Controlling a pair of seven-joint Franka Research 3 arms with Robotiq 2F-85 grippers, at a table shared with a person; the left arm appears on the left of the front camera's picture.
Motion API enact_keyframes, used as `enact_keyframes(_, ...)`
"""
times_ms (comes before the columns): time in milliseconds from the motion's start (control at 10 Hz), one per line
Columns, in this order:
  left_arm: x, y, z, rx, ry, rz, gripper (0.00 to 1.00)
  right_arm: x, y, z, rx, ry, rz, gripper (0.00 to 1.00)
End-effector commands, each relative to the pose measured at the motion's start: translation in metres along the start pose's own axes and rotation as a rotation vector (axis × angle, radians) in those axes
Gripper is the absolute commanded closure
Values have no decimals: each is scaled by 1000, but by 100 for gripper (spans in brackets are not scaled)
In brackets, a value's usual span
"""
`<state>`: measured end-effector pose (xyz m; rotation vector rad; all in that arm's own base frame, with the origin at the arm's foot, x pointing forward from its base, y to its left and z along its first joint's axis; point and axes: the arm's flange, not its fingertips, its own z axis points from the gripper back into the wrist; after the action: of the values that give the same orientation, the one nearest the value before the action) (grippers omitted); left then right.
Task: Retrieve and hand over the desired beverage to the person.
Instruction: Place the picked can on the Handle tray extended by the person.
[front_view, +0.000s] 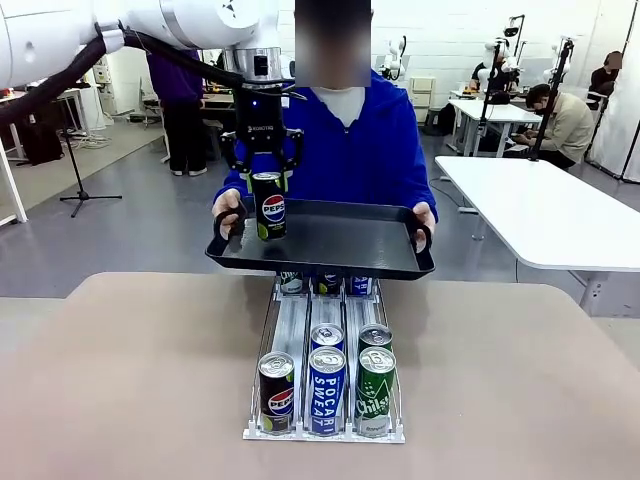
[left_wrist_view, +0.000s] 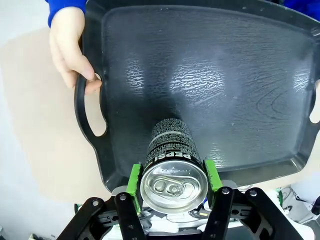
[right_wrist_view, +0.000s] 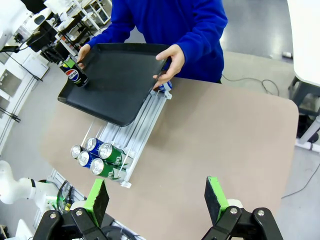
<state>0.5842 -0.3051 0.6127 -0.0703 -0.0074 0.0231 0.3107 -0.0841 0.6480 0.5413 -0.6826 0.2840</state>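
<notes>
My left gripper (front_view: 266, 180) is shut on a black Pepsi can (front_view: 269, 205), holding it upright at the left end of a black tray (front_view: 330, 262). The person (front_view: 350, 140), in a royal-blue hoodie, holds this tray by both handles above the table's far edge. In the left wrist view the can (left_wrist_view: 170, 165) sits between my green pads (left_wrist_view: 134, 179), its base at or just above the tray floor (left_wrist_view: 200, 85). My right gripper (right_wrist_view: 157, 197) stands open over the bare tabletop, nothing between its fingers.
A clear can rack (front_view: 325, 432) stands mid-table with a Pepsi (front_view: 277, 390), a Pocari Sweat (front_view: 326, 388) and a green Chilsung can (front_view: 376, 388) in front, more cans behind. A white table (front_view: 540, 215) stands at the right. The person's hand (left_wrist_view: 70, 47) grips the tray handle.
</notes>
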Motion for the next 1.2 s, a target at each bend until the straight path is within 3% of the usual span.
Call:
enact_keyframes(0,11,-12,12,37,-3,-19,42,2,-1,-2,35,-8,9,0)
enact_keyframes(400,9,-19,2,67,-8,-71,42,2,-1,-2,35,-8,9,0)
enact_keyframes(600,8,-20,3,67,-9,-88,0,2,-1,-2,35,-8,9,0)
enact_keyframes(1100,1,-17,7,71,-1,-126,0,2,-1,-2,35,-8,9,0)
